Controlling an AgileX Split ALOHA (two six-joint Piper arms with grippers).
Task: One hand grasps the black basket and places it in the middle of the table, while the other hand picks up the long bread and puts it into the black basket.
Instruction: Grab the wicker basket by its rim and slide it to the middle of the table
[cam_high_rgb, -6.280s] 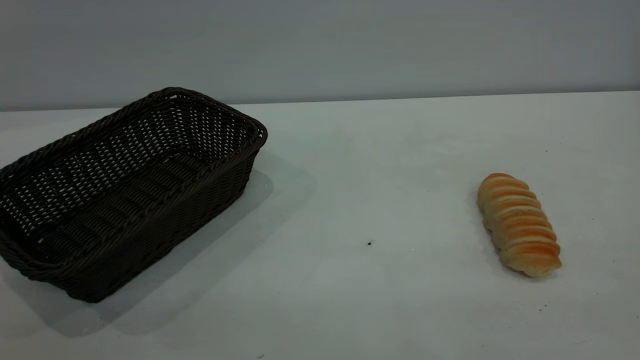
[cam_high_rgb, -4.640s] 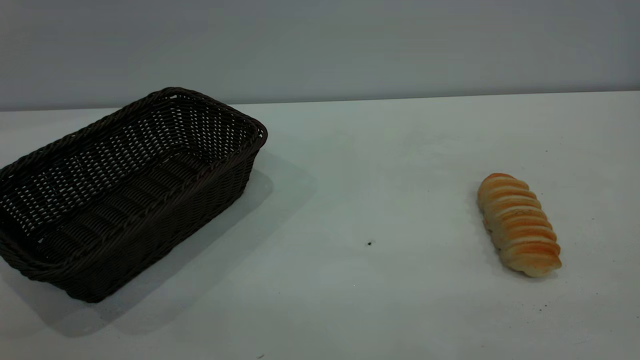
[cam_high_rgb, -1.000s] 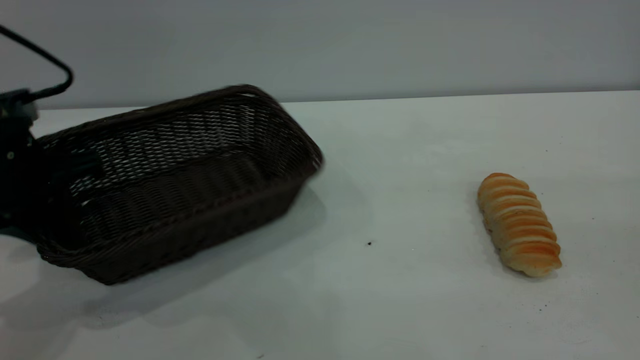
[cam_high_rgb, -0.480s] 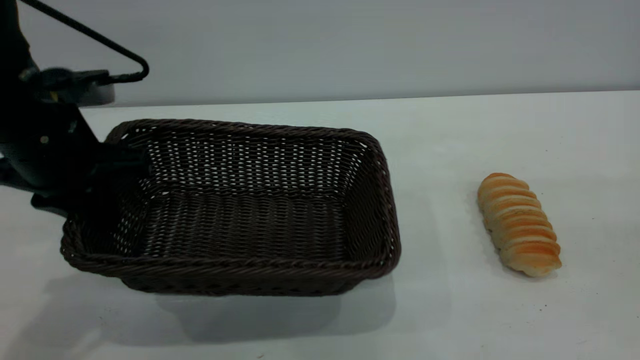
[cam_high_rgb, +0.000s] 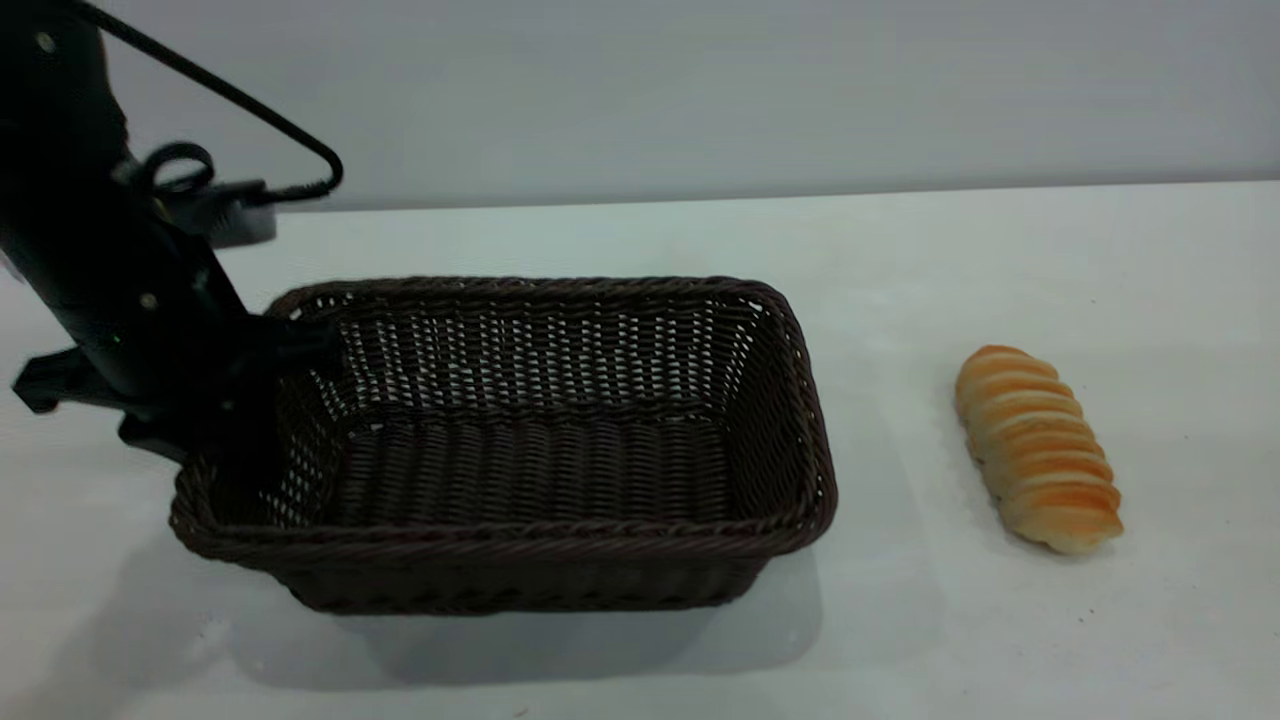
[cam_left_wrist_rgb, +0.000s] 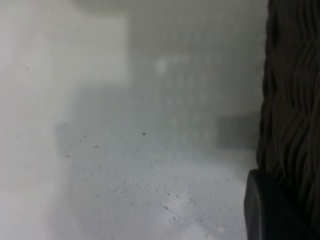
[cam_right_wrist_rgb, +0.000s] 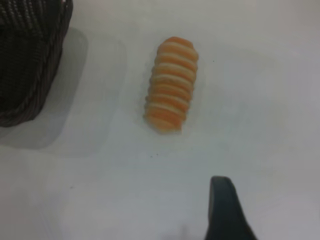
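The black basket (cam_high_rgb: 520, 450) is near the middle of the table (cam_high_rgb: 900, 260), its long side facing the exterior camera. My left gripper (cam_high_rgb: 262, 372) is shut on the basket's left end wall; in the left wrist view a dark finger (cam_left_wrist_rgb: 267, 210) presses against the wicker (cam_left_wrist_rgb: 292, 100). I cannot tell whether the basket rests on the table. The long bread (cam_high_rgb: 1036, 447) lies on the table to the right of the basket, untouched. It also shows in the right wrist view (cam_right_wrist_rgb: 171, 83), where a part of my right gripper (cam_right_wrist_rgb: 226, 210) hovers short of it.
The basket's corner (cam_right_wrist_rgb: 30, 60) shows in the right wrist view, apart from the bread. A grey wall runs behind the table. A black cable (cam_high_rgb: 250, 110) loops above the left arm. White tabletop lies between basket and bread.
The left arm came in, took the basket's left end, swung it round and carried it rightward. In the last half second it shifted a little further right and toward the camera. The bread has not moved.
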